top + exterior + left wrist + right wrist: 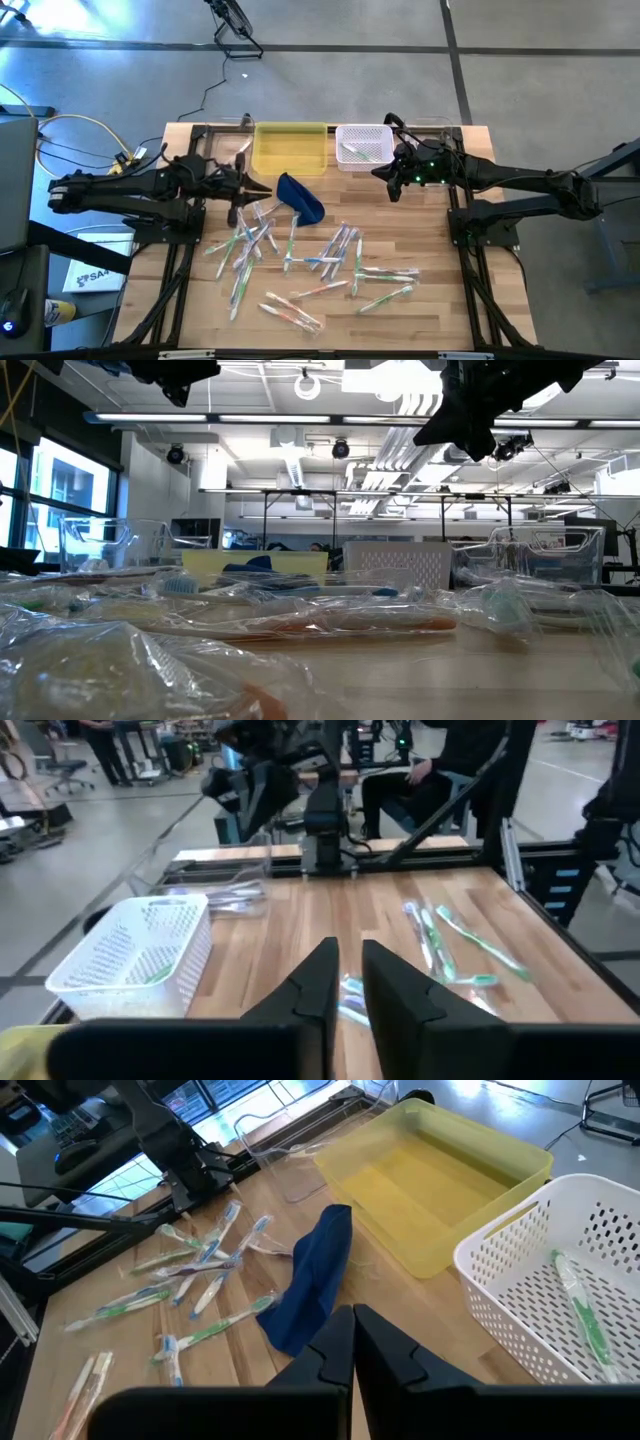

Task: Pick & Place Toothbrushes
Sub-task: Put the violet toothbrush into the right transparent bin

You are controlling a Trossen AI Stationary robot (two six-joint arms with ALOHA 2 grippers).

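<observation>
My left tool [258, 188], fingers nearly together, holds nothing visible; next it must reach the toothbrushes [300, 262] below it.

My right tool [381, 172], closed and empty, waits beside the white basket [362, 146], upper centre.

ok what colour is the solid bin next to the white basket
Yellow. The bin shows best in the right wrist view, beside the white basket.

Two dark jointed arms, green lights glowing on the right arm [520, 185]

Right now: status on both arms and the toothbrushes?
Left gripper high over the wrapped toothbrushes, grip unconfirmed. Right gripper shut, empty, beside white slotted basket, one toothbrush inside. Crumpled dark blue pouch among the pile.
</observation>
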